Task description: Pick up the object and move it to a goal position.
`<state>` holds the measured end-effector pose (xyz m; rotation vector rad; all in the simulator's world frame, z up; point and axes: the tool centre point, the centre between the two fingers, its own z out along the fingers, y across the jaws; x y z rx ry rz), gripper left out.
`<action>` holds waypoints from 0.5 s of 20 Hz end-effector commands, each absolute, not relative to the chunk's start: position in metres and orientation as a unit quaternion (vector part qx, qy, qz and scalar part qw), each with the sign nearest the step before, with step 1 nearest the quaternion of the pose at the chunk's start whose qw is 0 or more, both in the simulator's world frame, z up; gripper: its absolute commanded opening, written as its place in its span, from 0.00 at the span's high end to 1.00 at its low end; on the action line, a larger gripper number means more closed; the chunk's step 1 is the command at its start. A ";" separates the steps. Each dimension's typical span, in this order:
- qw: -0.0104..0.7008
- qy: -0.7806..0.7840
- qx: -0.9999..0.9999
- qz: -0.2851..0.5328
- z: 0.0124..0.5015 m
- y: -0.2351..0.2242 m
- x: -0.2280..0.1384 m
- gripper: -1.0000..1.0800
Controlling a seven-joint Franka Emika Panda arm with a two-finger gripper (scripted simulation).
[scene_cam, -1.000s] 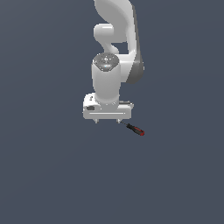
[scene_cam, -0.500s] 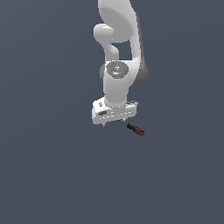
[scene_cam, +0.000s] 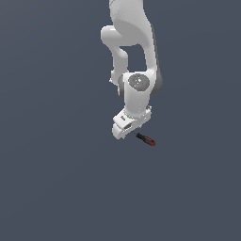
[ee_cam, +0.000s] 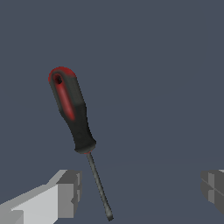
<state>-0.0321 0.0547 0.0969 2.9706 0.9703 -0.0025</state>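
On the dark floor point(scene_cam: 56, 188), the screwdriver point(ee_cam: 72, 113) lies flat, red-ended handle away from the end effector point(ee_cam: 139, 188) and thin shaft between the spread fingers point(ee_cam: 65, 192), nearer one of them. Nothing is gripped. The risk, as I judge it: closing here would catch only the slim shaft off-centre, letting the tool pivot or slip free.

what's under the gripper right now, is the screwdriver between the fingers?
Partly. In the wrist view the screwdriver lies on the bare grey floor, only its thin shaft between the open gripper's fingers, untouched. In the exterior view the hand covers the tip.
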 end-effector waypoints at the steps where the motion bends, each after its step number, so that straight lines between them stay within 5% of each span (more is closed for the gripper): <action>1: 0.007 0.352 0.936 -0.001 0.088 0.065 -0.039 0.04; 10: 0.002 0.445 0.895 0.000 0.069 0.090 -0.057 0.04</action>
